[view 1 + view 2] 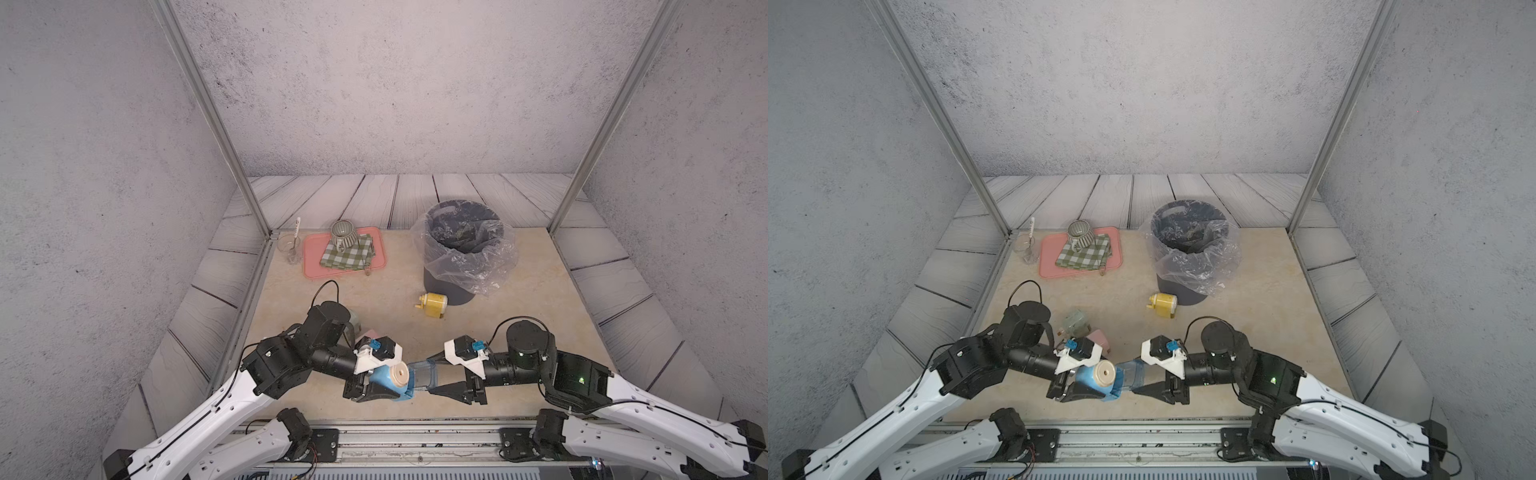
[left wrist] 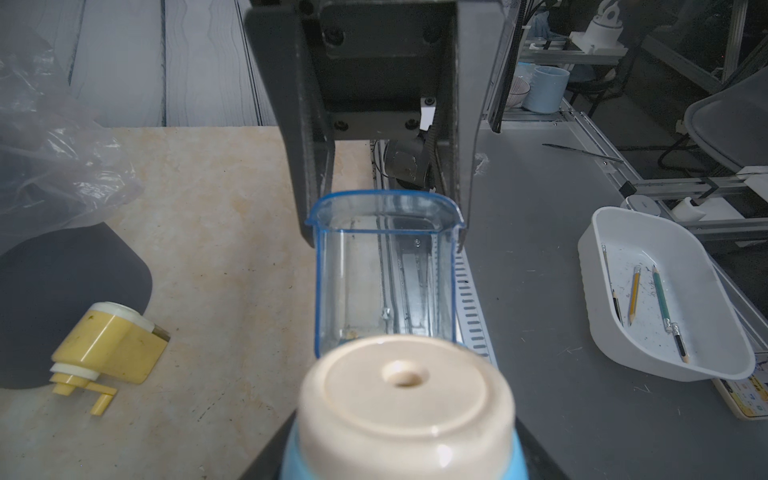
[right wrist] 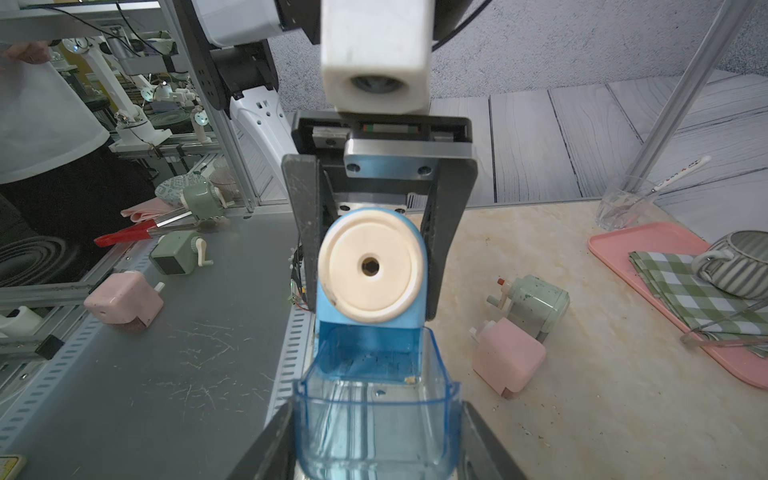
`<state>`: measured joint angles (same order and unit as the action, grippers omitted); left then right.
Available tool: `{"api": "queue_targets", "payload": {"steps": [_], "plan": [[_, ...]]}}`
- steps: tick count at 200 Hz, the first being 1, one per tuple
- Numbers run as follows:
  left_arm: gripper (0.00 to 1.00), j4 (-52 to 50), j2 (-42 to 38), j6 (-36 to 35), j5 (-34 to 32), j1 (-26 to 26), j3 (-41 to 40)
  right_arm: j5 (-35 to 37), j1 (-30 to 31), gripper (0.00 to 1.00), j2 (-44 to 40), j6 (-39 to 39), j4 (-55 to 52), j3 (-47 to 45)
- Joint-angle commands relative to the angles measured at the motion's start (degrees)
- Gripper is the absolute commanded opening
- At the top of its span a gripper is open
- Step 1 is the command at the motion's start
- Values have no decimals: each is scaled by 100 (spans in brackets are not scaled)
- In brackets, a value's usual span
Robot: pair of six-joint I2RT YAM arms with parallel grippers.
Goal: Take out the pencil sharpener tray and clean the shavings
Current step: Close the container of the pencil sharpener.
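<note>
both closed: left gripper (image 1: 393,380) on the blue sharpener (image 1: 400,373), right gripper (image 1: 427,375) on its clear tray (image 1: 419,370).

Bench (image 1: 374,291): beige marbled top, lightly specked.
Far left corner: clear glass (image 1: 289,248), upright, with a pink tray (image 1: 309,257) just beside it.
Far right of centre: dark bin (image 1: 446,282), lined with clear plastic.
Yellow sharpener (image 1: 432,304) lies on its side, just in front of the bin.
Near left: green sharpener (image 1: 1075,323) and pink sharpener (image 1: 1099,337), close together.
</note>
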<state>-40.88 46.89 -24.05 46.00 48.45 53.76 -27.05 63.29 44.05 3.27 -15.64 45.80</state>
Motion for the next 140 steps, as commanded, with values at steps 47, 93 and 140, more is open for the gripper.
{"api": "queue_targets", "payload": {"steps": [47,93,140], "plan": [[0,392,-136,41,-30,-2,-199,66,321,0,24,-212,201,8],[0,529,-254,126,23,-2,-266,121,370,0,212,-229,335,-12],[0,744,-373,319,111,-2,-436,410,373,0,355,25,272,25]]}}
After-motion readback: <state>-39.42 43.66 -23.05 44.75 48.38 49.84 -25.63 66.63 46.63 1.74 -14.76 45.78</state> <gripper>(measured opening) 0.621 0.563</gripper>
